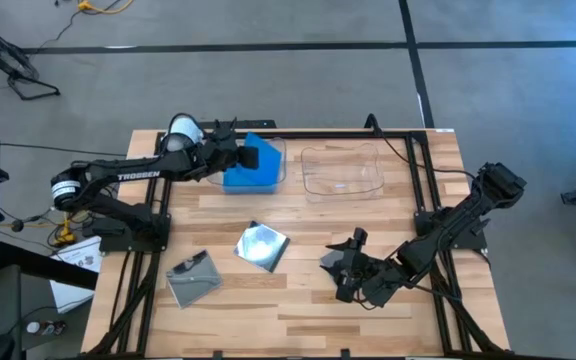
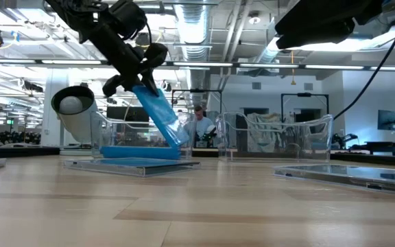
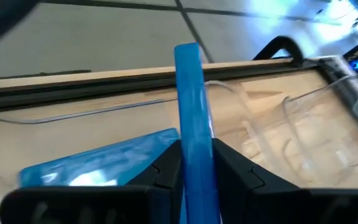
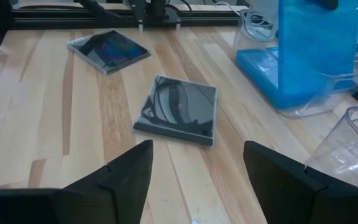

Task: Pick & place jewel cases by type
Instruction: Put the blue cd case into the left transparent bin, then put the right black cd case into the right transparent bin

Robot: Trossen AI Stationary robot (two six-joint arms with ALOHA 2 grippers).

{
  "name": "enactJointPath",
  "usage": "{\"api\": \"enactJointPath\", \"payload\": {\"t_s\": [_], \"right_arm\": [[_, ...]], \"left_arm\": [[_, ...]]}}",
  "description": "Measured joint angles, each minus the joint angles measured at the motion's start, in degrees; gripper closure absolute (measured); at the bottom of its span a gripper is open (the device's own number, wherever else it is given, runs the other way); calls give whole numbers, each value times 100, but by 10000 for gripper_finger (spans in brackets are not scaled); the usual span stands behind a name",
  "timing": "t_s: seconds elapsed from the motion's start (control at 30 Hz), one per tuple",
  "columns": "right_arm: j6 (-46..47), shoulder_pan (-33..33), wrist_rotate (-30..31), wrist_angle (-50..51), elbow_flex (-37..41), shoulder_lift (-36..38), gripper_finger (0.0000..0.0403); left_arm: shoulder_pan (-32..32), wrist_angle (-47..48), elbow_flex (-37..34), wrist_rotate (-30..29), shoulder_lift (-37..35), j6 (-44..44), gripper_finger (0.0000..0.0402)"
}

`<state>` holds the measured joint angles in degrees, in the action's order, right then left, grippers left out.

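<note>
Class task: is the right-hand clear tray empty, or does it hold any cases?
Empty: the right-hand clear tray shows only bare wood through its bottom from above.

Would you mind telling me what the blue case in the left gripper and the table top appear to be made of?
Blue case: apparently translucent hard plastic, glossy; it looks glassy blue and holds a thin straight edge.
Table top: looks like wood in joined planks, smooth matte finish; grain and seams show.
</note>
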<state>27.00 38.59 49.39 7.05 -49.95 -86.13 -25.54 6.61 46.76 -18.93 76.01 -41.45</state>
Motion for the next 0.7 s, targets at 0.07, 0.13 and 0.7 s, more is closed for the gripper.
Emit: {"api": "enactJointPath", "payload": {"t_s": [0.07,0.13,0.7], "right_arm": [[1,0,0,0,0,0,158],[15,0,0,0,0,2,158],[109,-9,-2,3,0,0,158]], "left_arm": [[0,128,-4,-78,0,73,329],[4,237,-7,-163,2,189,316],[2,916,17,-591,7,815,223]]}}
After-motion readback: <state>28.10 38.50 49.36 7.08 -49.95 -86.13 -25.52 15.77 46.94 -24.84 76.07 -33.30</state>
